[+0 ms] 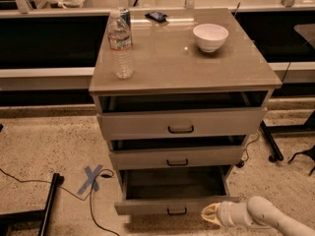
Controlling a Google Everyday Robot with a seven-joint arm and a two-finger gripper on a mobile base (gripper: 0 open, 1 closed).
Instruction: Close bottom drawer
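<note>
The bottom drawer [147, 206] is the lowest of the grey-beige cabinet's three drawers. It is pulled out, and its dark inside shows behind the flat front panel. Its small black bar handle [176, 211] sits at the panel's middle. My gripper [210, 215], with yellowish tips on a white arm, comes in from the lower right. It is at the right end of the drawer's front panel, level with it and right of the handle. It holds nothing that I can see.
The middle drawer [147, 159] and top drawer [147, 124] also stand slightly out. On the cabinet top [167, 58] stand a water bottle [121, 44], a white bowl [210, 37] and a small dark object [158, 16]. A cable and blue tape cross [91, 178] lie on the floor at left.
</note>
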